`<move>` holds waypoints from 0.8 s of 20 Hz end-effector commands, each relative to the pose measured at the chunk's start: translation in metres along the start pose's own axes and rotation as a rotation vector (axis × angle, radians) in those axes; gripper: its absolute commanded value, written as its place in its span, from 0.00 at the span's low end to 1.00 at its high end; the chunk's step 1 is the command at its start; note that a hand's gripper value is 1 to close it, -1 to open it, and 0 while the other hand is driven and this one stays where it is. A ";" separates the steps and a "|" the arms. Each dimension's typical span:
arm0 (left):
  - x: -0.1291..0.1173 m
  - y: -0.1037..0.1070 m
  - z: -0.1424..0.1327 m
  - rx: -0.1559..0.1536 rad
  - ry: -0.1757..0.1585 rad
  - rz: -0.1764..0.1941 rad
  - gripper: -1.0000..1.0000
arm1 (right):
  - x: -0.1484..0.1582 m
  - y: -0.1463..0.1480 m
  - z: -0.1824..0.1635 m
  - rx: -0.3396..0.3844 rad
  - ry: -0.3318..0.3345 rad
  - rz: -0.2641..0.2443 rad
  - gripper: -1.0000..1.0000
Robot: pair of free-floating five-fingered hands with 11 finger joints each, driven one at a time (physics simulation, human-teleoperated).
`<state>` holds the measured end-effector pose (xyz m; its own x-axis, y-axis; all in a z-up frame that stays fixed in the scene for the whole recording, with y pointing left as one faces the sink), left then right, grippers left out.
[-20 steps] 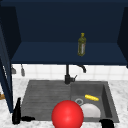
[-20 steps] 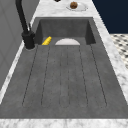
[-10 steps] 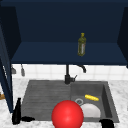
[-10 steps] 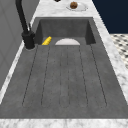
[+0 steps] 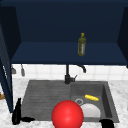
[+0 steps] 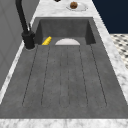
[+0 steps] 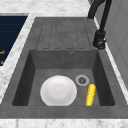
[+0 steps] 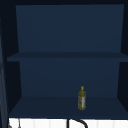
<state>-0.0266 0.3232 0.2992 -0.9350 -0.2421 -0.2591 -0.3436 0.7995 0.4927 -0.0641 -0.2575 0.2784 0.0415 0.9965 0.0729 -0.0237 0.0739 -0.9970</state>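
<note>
Here, front view: left hand (image 5: 17,113) hangs at the lower left, over the front corner of the draining board (image 5: 45,97), fingers straight and slightly spread, holding nothing. Right hand (image 5: 107,123) sits at the bottom edge by the sink's (image 5: 106,100) front right corner; cannot tell how its fingers stand. Nearest to it, inside the basin: a white plate (image 5: 91,110) lying flat, and a corn cob (image 5: 91,97) just beyond the plate, near the drain (image 5: 79,101). A red ball (image 5: 67,115) shows in front of the sink's front edge, between the hands. Black tap (image 5: 68,75) stands behind the basin. An olive bottle (image 5: 81,45) stands upright on the open cabinet's lower shelf (image 5: 50,55) above.
</note>
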 end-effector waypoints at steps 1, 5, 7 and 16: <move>0.000 0.000 0.000 -0.126 -0.010 0.041 0.00 | 0.000 0.000 0.000 0.000 0.000 0.000 0.50; 0.000 0.000 0.001 -0.134 -0.012 0.043 0.00 | 0.000 0.000 0.000 0.000 0.000 0.000 0.50; 0.000 0.000 0.001 -0.137 -0.015 0.043 0.00 | 0.000 0.000 0.000 0.000 0.000 0.000 0.50; 0.000 -0.001 0.003 -0.156 -0.022 0.046 0.00 | 0.000 0.000 0.000 0.000 0.000 0.000 0.50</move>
<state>-0.0266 0.3242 0.2971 -0.9386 -0.2291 -0.2579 -0.3351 0.7834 0.5235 -0.0641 -0.2575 0.2784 0.0415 0.9965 0.0729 -0.0237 0.0739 -0.9970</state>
